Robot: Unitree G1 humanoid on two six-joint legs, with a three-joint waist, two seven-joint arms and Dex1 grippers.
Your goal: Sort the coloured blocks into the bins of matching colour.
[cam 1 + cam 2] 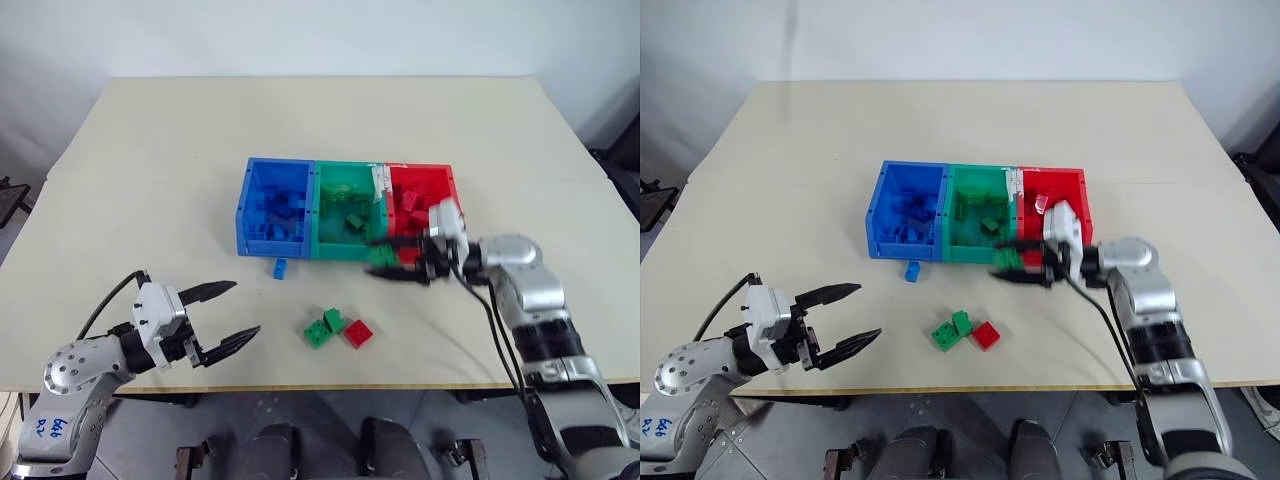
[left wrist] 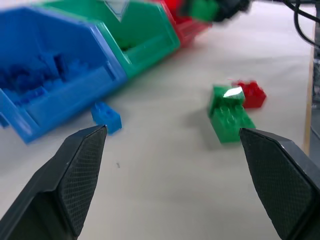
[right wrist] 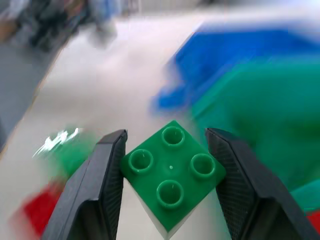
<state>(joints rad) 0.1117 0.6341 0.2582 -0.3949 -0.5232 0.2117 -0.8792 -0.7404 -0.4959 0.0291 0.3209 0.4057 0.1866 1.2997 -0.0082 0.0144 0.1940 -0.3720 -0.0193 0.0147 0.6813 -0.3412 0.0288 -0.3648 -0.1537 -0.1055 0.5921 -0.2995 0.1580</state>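
The tabletop (image 1: 150,160) carries one joined row of three bins: the blue bin (image 1: 252,200), the green bin (image 1: 330,245) and the red bin (image 1: 445,180), each already holding several blocks of its own colour.

Step in hand, as judged: transport of one green block to the green bin. The right tool (image 1: 392,262) is closed on a square green block (image 3: 171,172), four studs up, held clear of the tabletop just in front of the bins, near the junction of the green and red bins. The next move calls for carrying the block over the front wall of the green bin, centring it above that compartment and not the red one beside it, then opening the fingers.

The left tool (image 1: 222,315) stands wide open and empty above the near left of the tabletop.

Loose blocks on the tabletop, counted:
- green blocks (image 1: 325,327): two, touching
- red block (image 1: 358,333): one, touching the green pair
- blue block (image 1: 280,267): one, just in front of the blue bin
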